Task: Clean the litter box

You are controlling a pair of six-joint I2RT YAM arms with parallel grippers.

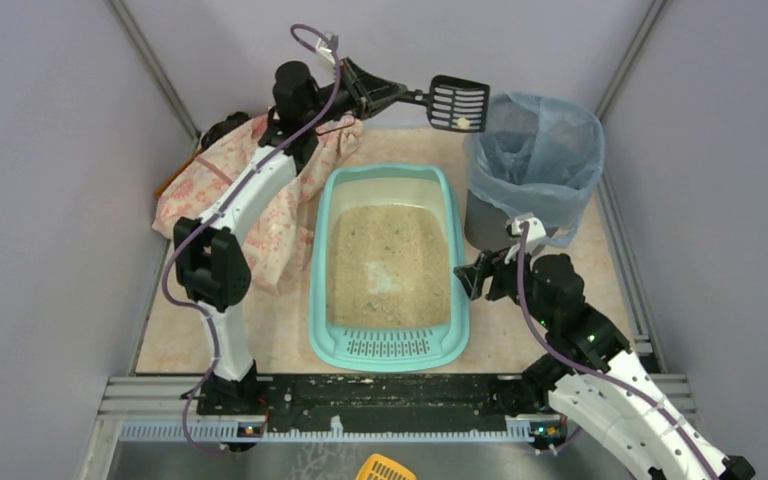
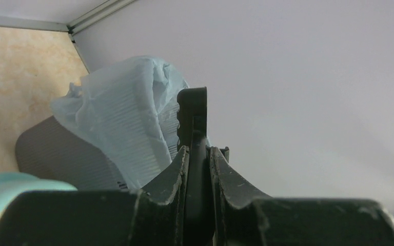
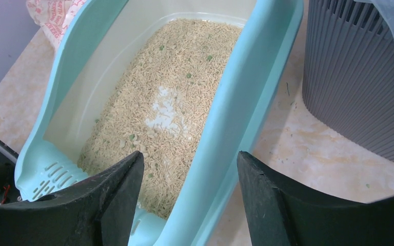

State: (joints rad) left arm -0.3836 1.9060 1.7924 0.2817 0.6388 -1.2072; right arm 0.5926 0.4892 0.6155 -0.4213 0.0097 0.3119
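My left tool [image 1: 400, 95] is clamped on the handle of the scoop [image 1: 457, 103], whose long axis runs straight out from it toward the bin [image 1: 535, 160], with the head just reaching the bin's nearer rim. The litter box [image 1: 318, 270] lies below that tool and back toward me, and my right tool [image 1: 472, 275] hangs open just beside its right wall

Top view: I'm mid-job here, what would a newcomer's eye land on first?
The turquoise litter box sits mid-table, its beige litter showing a pale bare patch near the middle. At the far end, the left claw is shut on a black slotted scoop carrying a small pale clump, just left of the grey bin with a blue bag. The right claw stands open by the box's right rim.
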